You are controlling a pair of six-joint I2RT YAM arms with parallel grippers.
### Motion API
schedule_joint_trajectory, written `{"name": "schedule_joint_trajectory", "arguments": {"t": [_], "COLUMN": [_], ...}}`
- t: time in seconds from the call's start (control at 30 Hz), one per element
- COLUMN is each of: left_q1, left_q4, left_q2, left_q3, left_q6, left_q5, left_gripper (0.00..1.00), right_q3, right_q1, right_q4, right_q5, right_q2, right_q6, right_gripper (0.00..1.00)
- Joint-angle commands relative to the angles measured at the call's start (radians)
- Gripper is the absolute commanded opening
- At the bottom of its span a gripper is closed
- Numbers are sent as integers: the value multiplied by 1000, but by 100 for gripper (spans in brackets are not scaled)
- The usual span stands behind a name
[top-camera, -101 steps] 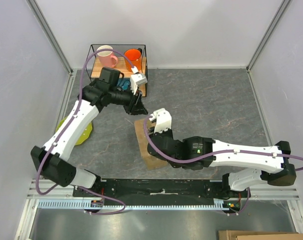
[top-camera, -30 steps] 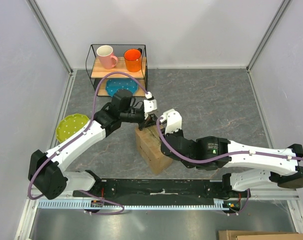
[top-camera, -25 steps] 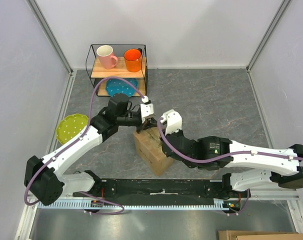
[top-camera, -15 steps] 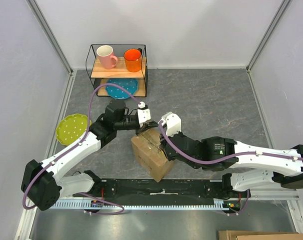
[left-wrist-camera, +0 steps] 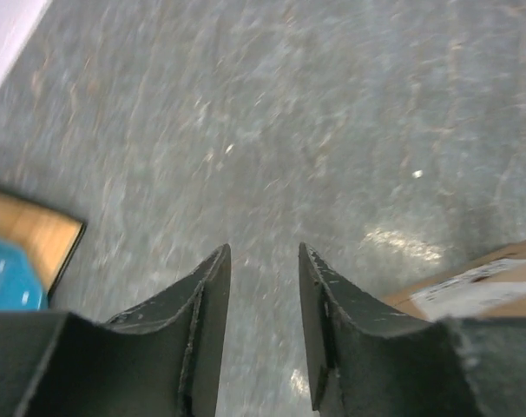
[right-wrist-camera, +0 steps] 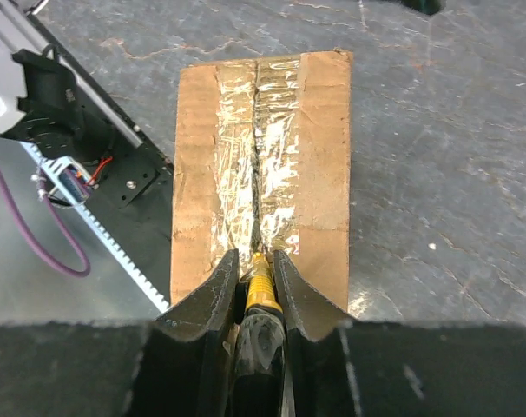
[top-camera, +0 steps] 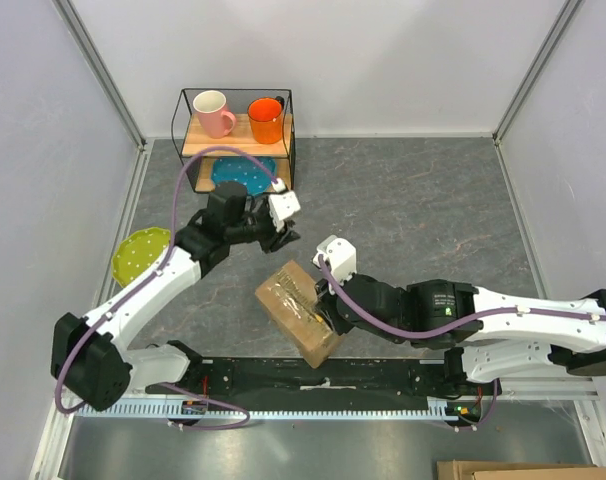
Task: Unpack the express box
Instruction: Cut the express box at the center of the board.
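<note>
The express box, a brown carton with shiny tape along its top seam, lies skewed near the table's front edge. In the right wrist view the box fills the middle. My right gripper is shut on a yellow and black cutter, whose tip sits at the near end of the taped seam. In the top view the right gripper is over the box. My left gripper is open and empty, apart from the box, behind it. The left wrist view shows the left gripper over bare table, with the box's labelled corner at the right.
A black wire shelf at the back holds a pink mug, an orange mug and a blue dotted plate. A yellow-green plate lies at the left. The metal rail runs along the front edge.
The box has turned and slid toward the front left, under my right gripper. My left gripper has let go of the box's far edge.
</note>
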Motion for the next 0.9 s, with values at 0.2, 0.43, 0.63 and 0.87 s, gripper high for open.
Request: {"name": "schedule_joint_trajectory", "arguments": {"t": [0.2, 0.43, 0.63, 0.87], "left_q1": [71, 71, 72, 74], "left_q4": [-476, -734, -811, -768], "left_q2": [-45, -167, -191, -147], "left_q3": [349, 308, 195, 171], "left_q6": [-46, 57, 104, 95], "left_q5": [53, 112, 112, 78], "left_gripper": [58, 59, 59, 59], "right_q3": [-30, -53, -64, -45], "right_q1": [57, 56, 56, 56], "right_q4": [65, 82, 87, 121], "right_q5": [-5, 87, 138, 191], "right_q2": [80, 103, 120, 172], "right_q6": [-29, -54, -63, -78], "right_gripper": [0, 0, 0, 0]}}
